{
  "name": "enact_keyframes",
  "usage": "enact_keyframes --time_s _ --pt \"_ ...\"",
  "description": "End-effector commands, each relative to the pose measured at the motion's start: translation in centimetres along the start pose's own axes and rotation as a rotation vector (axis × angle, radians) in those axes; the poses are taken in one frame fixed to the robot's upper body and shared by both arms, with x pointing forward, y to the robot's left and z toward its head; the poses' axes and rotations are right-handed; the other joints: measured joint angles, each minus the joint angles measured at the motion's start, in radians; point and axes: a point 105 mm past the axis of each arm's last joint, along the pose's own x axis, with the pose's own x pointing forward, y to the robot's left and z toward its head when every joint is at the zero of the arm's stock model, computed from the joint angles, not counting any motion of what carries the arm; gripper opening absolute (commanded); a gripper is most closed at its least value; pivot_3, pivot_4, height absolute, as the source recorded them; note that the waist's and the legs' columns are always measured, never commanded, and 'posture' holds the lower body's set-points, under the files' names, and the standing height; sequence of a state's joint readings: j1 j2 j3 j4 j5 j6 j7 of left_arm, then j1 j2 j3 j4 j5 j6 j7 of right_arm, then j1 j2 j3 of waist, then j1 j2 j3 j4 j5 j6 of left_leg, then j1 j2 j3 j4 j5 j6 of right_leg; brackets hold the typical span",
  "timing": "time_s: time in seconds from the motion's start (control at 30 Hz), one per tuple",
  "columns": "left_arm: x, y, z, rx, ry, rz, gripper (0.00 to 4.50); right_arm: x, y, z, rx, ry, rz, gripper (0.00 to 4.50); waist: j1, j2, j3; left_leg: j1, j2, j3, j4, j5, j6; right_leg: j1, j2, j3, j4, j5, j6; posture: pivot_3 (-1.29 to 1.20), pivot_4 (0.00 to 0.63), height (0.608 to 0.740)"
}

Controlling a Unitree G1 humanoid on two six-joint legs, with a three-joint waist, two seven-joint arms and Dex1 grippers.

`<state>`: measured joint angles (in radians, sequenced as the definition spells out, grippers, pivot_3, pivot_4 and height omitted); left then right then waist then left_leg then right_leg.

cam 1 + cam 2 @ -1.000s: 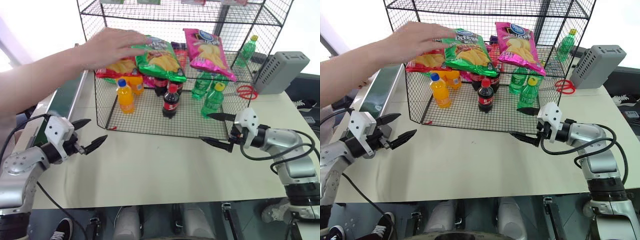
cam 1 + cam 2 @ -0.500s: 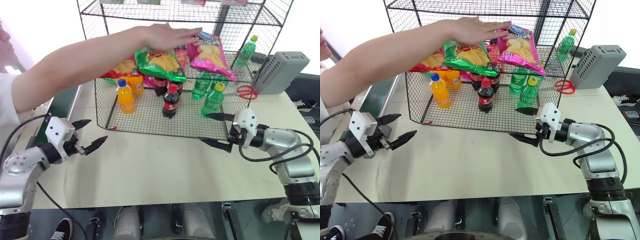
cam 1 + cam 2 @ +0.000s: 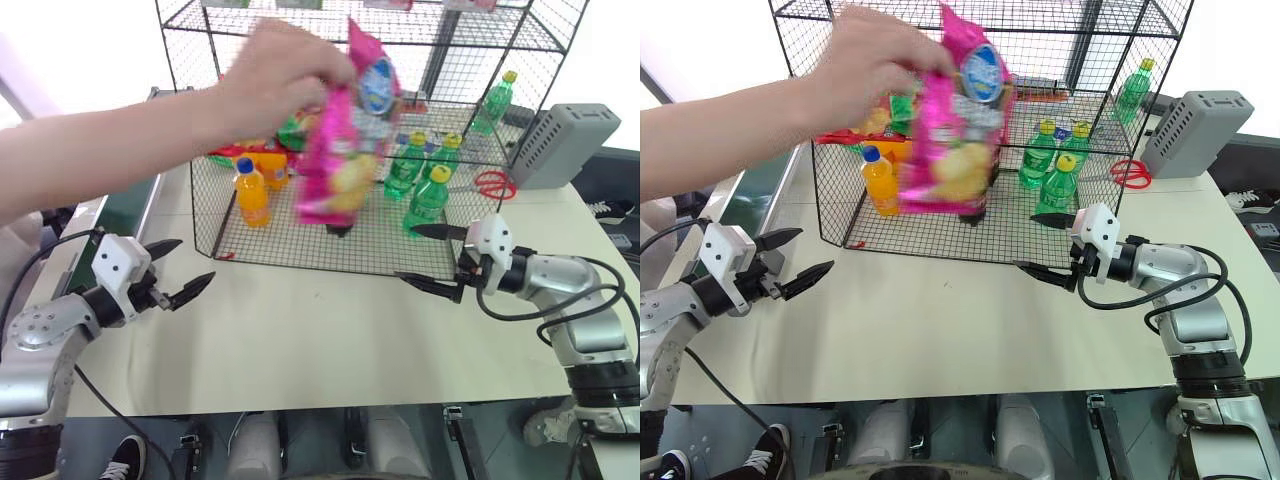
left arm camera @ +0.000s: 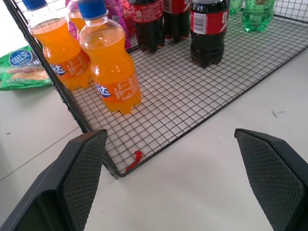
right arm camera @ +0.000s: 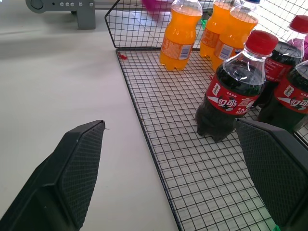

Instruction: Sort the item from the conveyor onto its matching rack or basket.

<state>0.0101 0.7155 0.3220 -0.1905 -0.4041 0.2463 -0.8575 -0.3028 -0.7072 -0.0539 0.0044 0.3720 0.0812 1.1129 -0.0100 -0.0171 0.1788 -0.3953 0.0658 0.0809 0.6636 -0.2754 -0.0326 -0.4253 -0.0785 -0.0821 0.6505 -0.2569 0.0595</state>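
Observation:
A person's hand (image 3: 275, 80) holds the pink chip bag (image 3: 345, 140) in the air in front of the black wire rack (image 3: 300, 262); the bag hangs upright and blurred. At the far left lies the dark green conveyor (image 3: 128, 205), partly behind the person's arm. My left gripper (image 3: 196, 258) is open and empty over the table near the rack's front left corner. Near the front right corner my right gripper (image 3: 407, 254) is open too, with nothing between its fingers. Both wrist views look between open fingers (image 4: 82, 163) (image 5: 77, 154) at the rack's bottom shelf.
Orange soda bottles (image 4: 110, 72), cola bottles (image 5: 231, 96) and green bottles (image 3: 425, 200) stand on the bottom shelf. A green chip bag (image 4: 21, 72) lies on the table beside the rack. A grey box (image 3: 560, 140) and red scissors (image 3: 490, 183) sit at the right.
The person's hand has taken the pink bag off the rack's shelf and brought it left and forward, in front of the rack. Neither gripper has moved.

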Motion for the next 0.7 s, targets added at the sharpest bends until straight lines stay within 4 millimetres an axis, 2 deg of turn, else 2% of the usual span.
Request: enact_keyframes --time_s 0.03,0.7 --pt "0.16 -0.08 0.8 0.03 -0.031 -0.005 4.5 0.12 -0.36 1.16 -0.046 -0.032 -0.002 4.46 0.0 0.0 0.0 0.0 0.0 0.0 0.0 0.0 0.0 0.0 0.0 0.0 0.0 0.0 0.0 0.0 0.15 0.74" --pt "-0.18 0.03 1.01 0.031 -0.028 -0.007 4.5 0.62 -0.17 1.16 -0.06 -0.039 0.016 4.46 0.0 0.0 0.0 0.0 0.0 0.0 0.0 0.0 0.0 0.0 0.0 0.0 0.0 0.0 0.0 0.0 0.15 0.74"
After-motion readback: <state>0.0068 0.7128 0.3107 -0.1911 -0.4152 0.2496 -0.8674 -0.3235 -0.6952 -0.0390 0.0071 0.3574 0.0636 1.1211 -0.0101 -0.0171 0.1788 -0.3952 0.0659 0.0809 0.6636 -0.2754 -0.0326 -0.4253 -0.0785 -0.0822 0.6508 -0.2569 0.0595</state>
